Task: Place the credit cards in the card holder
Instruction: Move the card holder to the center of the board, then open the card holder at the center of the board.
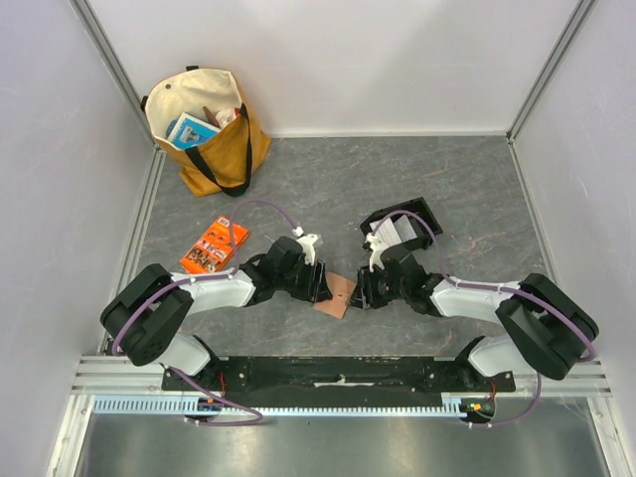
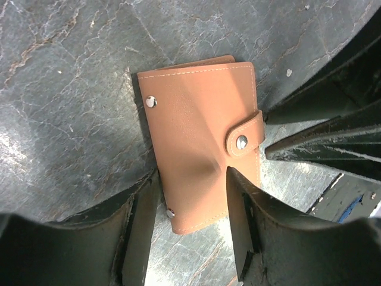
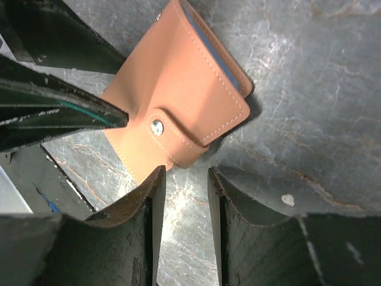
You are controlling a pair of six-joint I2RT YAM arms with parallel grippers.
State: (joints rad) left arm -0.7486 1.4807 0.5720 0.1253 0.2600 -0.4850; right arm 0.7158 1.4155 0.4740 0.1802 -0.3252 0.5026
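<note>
1. Nearest: black mounting rail (image 1: pixel 338 373) along the near edge, both arm bases bolted on.
2. Beyond it, dark grey marbled table (image 1: pixel 467 179), boxed in by plain white walls (image 1: pixel 348 60) with metal corner posts.
3. Far left: tan-and-cream tote bag (image 1: pixel 214 149), standing open. Nearer on the left, orange packet (image 1: pixel 209 246). Right of centre, black tray (image 1: pixel 407 214) with something pale inside.
4. Near centre, between both arms: card holder (image 1: pixel 336 293), flat on the table. Tan-brown, pale stitching, closed, strap snapped shut, blue lining showing along one edge.
5. Fingers of the left gripper (image 2: pixel 192 173) well parted over the holder's end, one tip at its edge, the other above its face.
6. Fingers of the right gripper (image 3: pixel 186 173) narrowly parted, bare table between, one tip at the holder's corner.
</note>
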